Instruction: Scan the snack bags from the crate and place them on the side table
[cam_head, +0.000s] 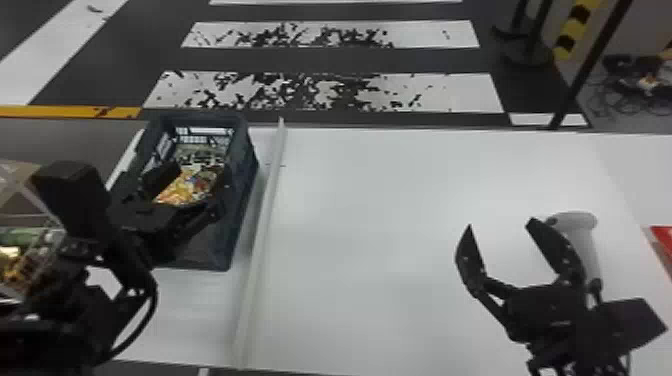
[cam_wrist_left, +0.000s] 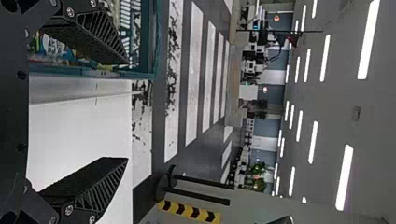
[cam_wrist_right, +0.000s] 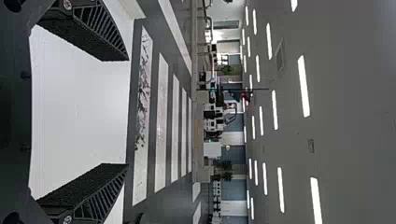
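White table (cam_head: 380, 210), dark blue crate (cam_head: 242, 200) at left, pale strip (cam_head: 264, 220) beside it, white scanner (cam_head: 576, 220) at right

Left gripper (cam_head: 198, 179) and right gripper (cam_head: 501, 223) both gape, fingers seemingly pointing forward.

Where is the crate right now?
In the head view, the crate sits on the robot's left side of the white table, left of the pale strip.

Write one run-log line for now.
left gripper: open, at dark blue plastic crate; right gripper: open, near white handheld scanner; colourful snack bags: in crate
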